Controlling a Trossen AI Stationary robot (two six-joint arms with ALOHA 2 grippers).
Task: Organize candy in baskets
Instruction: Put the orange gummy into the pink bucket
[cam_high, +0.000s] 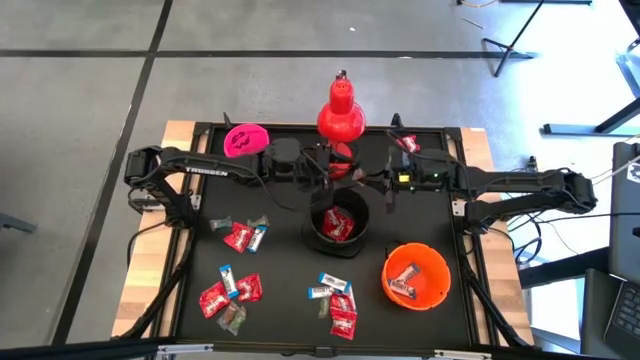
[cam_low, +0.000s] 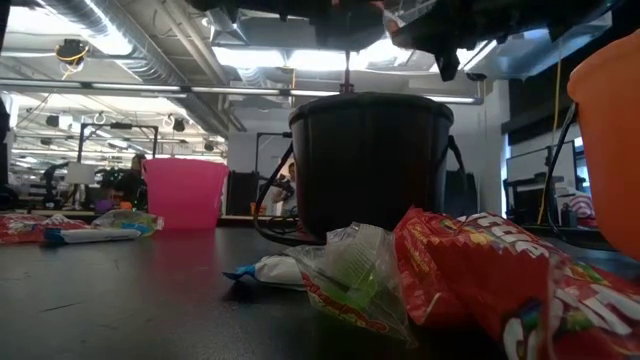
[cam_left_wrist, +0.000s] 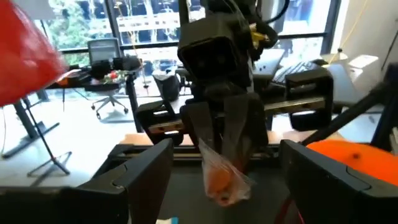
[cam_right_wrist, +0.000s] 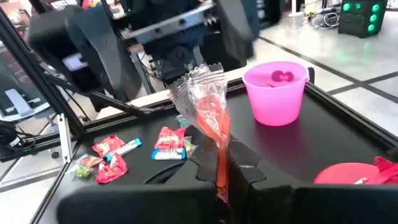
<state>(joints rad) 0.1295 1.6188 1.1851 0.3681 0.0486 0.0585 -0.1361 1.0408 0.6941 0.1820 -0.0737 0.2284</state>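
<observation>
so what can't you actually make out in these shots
- Inside of the round black plastic bucket: the low view shows only its wall; the high view has red wrappers inside, count unclear under the arms.
- Small pink plastic bucket: contents too small in the right wrist view.
- Large orange plastic bucket: cut off by the low view's edge.
- Print on the clear-and-orange wrapped sweet in the right claw: blurred.
</observation>
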